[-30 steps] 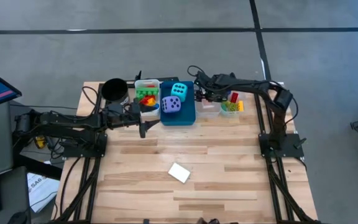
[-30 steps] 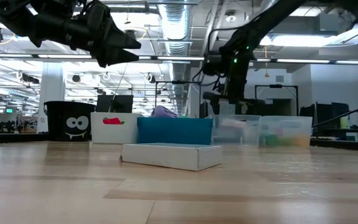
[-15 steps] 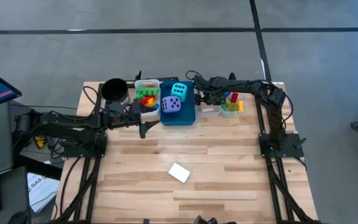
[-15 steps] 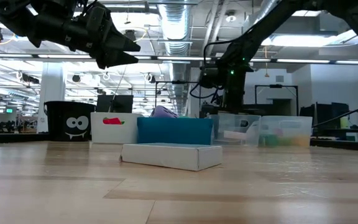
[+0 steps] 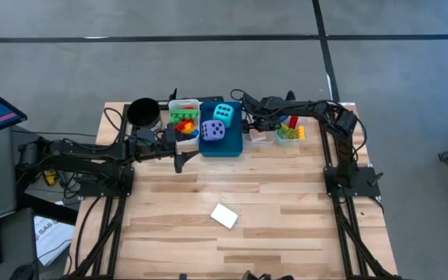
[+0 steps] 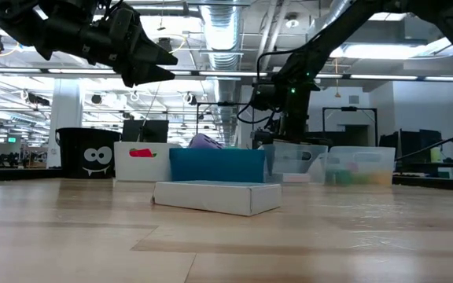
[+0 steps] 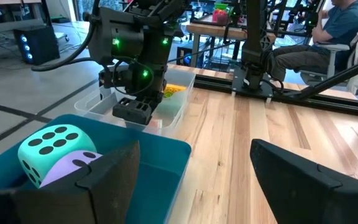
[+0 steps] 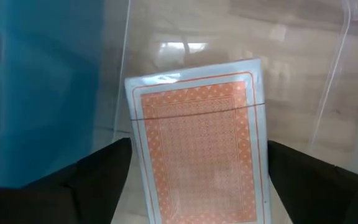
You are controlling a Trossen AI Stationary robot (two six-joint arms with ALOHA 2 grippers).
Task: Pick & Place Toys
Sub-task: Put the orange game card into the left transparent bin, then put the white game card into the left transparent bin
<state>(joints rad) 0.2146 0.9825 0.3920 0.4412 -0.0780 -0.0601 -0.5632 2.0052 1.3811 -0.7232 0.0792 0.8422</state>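
Between right fingers (image 8: pixel 55 180), card deck (image 8: pixel 201 143), clear bin (image 8: pixel 328 93)

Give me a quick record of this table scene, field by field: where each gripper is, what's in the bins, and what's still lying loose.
left gripper: open, empty, raised beside the blue bin
right gripper: open, over the clear bin
card pack: orange-backed, lies in the clear bin, between the right fingers
blue bin: holds the cyan die and purple die
white bin: holds coloured bricks
loose: white card box near the table's middle
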